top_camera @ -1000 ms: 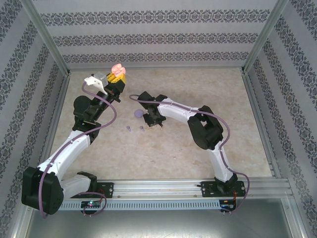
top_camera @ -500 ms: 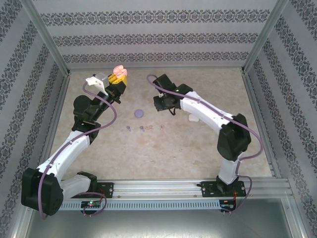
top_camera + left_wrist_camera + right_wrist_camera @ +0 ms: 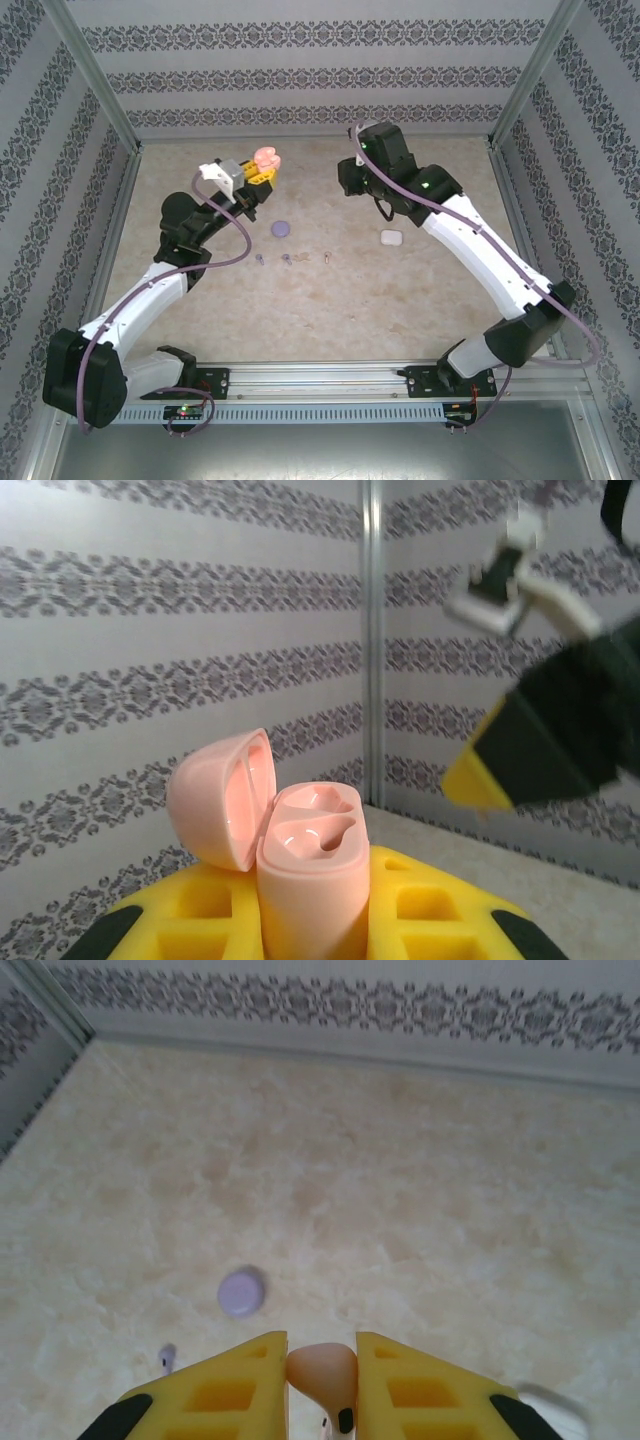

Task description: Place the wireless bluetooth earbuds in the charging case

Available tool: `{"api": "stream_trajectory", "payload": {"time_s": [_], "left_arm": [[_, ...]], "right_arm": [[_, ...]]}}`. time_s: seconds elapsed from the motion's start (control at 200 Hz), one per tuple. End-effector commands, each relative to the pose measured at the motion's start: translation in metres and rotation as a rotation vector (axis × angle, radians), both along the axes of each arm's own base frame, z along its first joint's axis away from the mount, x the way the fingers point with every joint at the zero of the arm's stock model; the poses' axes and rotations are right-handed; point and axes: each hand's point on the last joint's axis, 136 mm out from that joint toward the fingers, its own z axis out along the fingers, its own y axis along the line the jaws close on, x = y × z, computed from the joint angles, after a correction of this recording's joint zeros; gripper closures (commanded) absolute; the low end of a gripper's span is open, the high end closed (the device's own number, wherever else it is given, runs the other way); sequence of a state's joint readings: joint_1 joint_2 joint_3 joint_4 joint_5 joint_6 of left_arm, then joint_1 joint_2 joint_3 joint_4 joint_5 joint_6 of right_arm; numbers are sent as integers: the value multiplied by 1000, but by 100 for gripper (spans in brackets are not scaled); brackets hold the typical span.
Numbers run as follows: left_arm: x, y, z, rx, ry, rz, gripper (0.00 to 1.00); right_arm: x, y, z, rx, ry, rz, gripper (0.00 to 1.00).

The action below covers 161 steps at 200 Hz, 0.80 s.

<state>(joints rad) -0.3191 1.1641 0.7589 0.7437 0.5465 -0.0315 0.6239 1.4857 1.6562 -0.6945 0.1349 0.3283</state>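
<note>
As the right arm swings up from the marbled beige tabletop (image 3: 400, 300), where it was bent low beside the round purple case (image 3: 282, 228) a second ago, the right gripper (image 3: 320, 1348) now hangs high near the back wall. Its yellow fingers (image 3: 250, 1375) are pinched on a pinkish-beige stemmed earbud (image 3: 322, 1372). The left gripper (image 3: 257, 173) has carried the pink plastic charging case (image 3: 267, 158) a little to the right and nearer the other arm, and its fingers remain clamped on the case body.

From above, three tiny earbuds (image 3: 286, 259) lie in a loose row on the table below the purple case, with a small white case (image 3: 391, 237) well apart to the right. The overhead view shows the left grip but not the right.

On the left wrist camera the pink case stands upright with its hinged lid (image 3: 222, 798) tipped open to the left and both moulded wells bare. The right wrist camera shows the earbud's rounded head poking up between the fingertips, high above the purple case.
</note>
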Motion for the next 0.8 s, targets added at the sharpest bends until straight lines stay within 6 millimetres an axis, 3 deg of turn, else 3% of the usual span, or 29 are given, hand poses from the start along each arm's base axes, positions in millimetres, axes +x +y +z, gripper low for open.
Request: {"api": "stream_trajectory", "payload": {"time_s": [0.0, 0.195, 0.39, 0.799], "left_arm": [[-7, -25, -20, 138, -77, -26, 100], [-2, -55, -44, 223, -88, -22, 100], [4, -74, -43, 194, -101, -42, 100], [5, -91, -30, 103, -108, -100, 100]], "right_arm": [[-5, -6, 43, 40, -121, 11, 79], [-22, 2, 70, 119, -220, 83, 79], [-42, 15, 83, 181, -307, 175, 79], [-48, 37, 61, 225, -321, 234, 79]]}}
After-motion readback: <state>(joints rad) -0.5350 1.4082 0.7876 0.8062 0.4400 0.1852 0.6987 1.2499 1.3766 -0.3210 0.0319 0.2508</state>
